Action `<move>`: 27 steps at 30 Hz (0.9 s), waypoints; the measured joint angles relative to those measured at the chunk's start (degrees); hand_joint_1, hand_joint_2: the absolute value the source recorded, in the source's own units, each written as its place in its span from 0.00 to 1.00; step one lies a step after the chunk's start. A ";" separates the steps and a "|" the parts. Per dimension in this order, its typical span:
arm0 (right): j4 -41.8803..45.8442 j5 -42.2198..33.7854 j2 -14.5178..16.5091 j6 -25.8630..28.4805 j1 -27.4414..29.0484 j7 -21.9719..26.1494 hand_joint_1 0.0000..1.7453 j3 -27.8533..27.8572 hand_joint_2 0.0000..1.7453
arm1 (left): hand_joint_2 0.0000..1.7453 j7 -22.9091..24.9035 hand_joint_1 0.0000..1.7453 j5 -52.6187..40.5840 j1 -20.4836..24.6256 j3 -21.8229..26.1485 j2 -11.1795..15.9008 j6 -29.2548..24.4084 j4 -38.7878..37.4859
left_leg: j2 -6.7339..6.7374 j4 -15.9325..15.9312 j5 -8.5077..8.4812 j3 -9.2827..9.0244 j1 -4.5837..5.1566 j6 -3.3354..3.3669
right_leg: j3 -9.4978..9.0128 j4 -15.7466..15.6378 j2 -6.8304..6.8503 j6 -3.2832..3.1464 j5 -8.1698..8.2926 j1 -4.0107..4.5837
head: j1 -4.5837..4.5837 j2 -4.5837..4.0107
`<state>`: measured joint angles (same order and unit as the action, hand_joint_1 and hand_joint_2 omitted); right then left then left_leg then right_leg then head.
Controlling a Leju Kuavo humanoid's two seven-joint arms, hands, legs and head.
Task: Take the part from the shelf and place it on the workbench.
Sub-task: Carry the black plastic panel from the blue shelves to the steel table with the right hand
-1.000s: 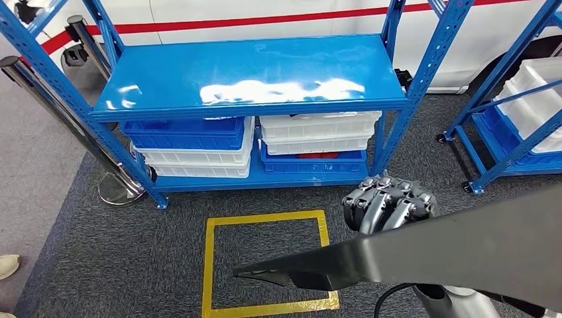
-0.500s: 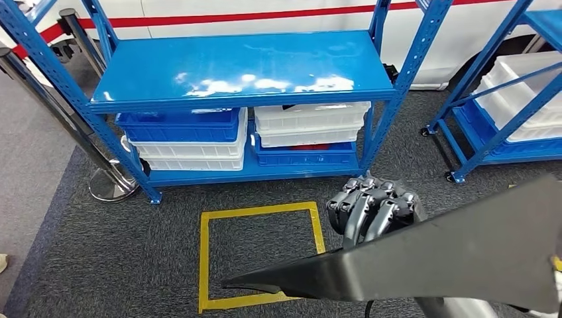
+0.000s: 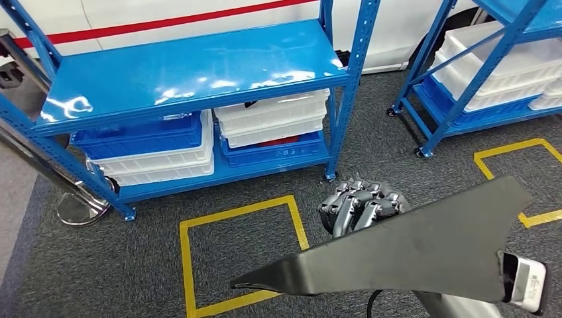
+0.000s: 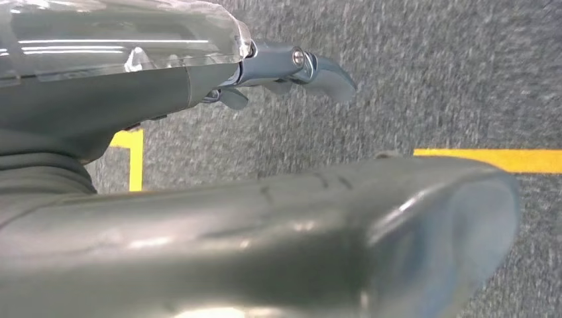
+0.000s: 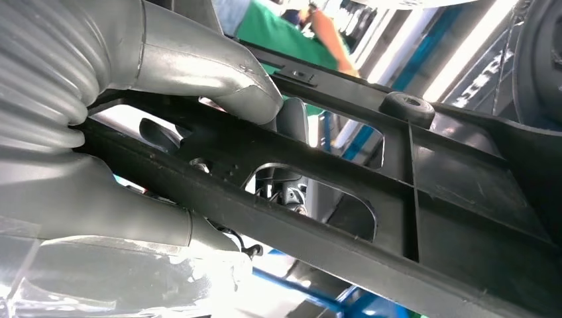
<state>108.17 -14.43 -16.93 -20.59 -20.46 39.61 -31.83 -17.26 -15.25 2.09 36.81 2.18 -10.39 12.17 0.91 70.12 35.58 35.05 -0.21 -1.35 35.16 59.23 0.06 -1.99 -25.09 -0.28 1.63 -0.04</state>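
Note:
A long dark grey part [image 3: 424, 248] crosses the lower right of the head view, wide at the right and tapering to a point at the left. My right hand [image 3: 361, 209] grips it from below with curled fingers. In the right wrist view the part [image 5: 431, 218] shows ribs and cut-outs, with my right hand [image 5: 199, 59] clamped around one bar. The blue shelf [image 3: 192, 66] it relates to stands ahead with a bare top board. My left hand [image 4: 265, 225] hangs over the carpet with nothing in it, its fingers [image 4: 325, 73] held loosely apart.
White and blue bins [image 3: 272, 116] fill the shelf's lower level. A second blue shelf [image 3: 464, 79] with white bins stands at the right. Yellow tape squares [image 3: 238, 212] mark the grey carpet. A chrome post base [image 3: 79, 209] stands at the left. A person in green [image 5: 265, 26] stands beyond the part.
The whole picture has shifted left, so the camera has turned right; a second yellow square has come into view. My right hand still holds the part the same way.

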 joint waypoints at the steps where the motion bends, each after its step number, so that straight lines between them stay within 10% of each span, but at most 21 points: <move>1: -0.06 0.43 -0.02 -0.42 0.67 0.04 0.98 0.01 1.00 | 0.00 -0.30 0.00 0.03 -0.13 0.13 -0.02 -0.31 0.00 | -0.23 2.88 0.80 1.39 -0.01 -0.04 | 0.03 0.01 -0.66 -0.04 0.05 0.03 | -0.01 0.00; 3: -0.03 1.58 0.01 -1.55 2.42 0.04 0.98 0.10 1.00 | 0.00 -0.84 0.00 0.06 -0.34 0.34 -0.10 -0.60 0.00 | -0.45 2.95 -0.77 1.62 -0.02 0.06 | 0.03 0.10 -2.07 -0.03 0.12 0.07 | 0.00 0.00; 6: 0.37 3.49 0.54 -3.75 4.73 0.04 0.98 0.64 1.00 | 0.00 -1.37 0.00 0.08 -0.39 0.79 -0.16 -0.53 0.00 | -2.84 -7.54 -6.36 -2.97 -0.22 0.56 | 0.12 0.39 -4.15 0.29 0.27 0.08 | -0.01 0.00; 10: 0.49 5.03 1.73 -5.52 6.84 0.04 0.98 1.28 1.00 | 0.00 -1.36 0.00 -0.31 -0.26 1.32 -0.04 0.21 0.00 | -3.88 -11.82 -7.28 -4.63 -0.21 1.22 | 1.12 0.37 -6.56 1.87 1.17 -0.16 | -0.04 0.00; 13: 0.38 6.16 2.90 -6.94 7.81 0.04 0.98 1.95 1.00 | 0.00 -1.01 0.00 -0.43 0.12 1.53 0.05 0.57 0.04 | -1.96 -12.76 -8.22 -4.69 -0.32 2.29 | 2.53 3.34 -3.74 2.57 -1.03 0.02 | -0.29 0.00; 17: 0.44 7.65 5.85 -8.52 8.33 0.04 0.98 1.92 1.00 | 0.00 -0.79 0.00 -0.46 -0.14 2.16 0.03 0.63 0.07 | 0.94 -12.70 -8.48 -4.21 0.11 2.63 | 7.45 15.36 -0.49 2.87 -6.98 -0.17 | -0.48 0.00; 23: 1.08 7.79 8.66 -8.92 7.85 0.06 0.98 1.81 1.00 | 0.00 -0.35 0.00 -0.85 0.10 2.70 -0.09 0.67 0.07 | 4.34 -12.08 -8.09 -4.01 0.52 1.84 | -1.38 0.62 3.75 1.66 -1.48 0.60 | -0.47 -0.01; 27: 2.90 7.70 9.62 -7.42 6.58 0.13 0.98 1.76 1.00 | 0.00 0.55 0.00 -2.53 0.47 2.74 -0.15 0.67 0.09 | 4.78 -11.38 -7.32 -3.83 0.42 0.66 | -1.03 -0.15 1.70 0.37 -0.95 0.54 | -0.45 0.00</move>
<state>111.07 -6.73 -7.31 -28.01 -13.88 39.74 -30.06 -16.71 -17.78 2.56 39.55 2.03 -9.72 12.26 5.69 58.75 28.25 31.22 0.21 -0.69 34.13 59.08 1.76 -1.62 -26.04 0.26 1.19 -0.04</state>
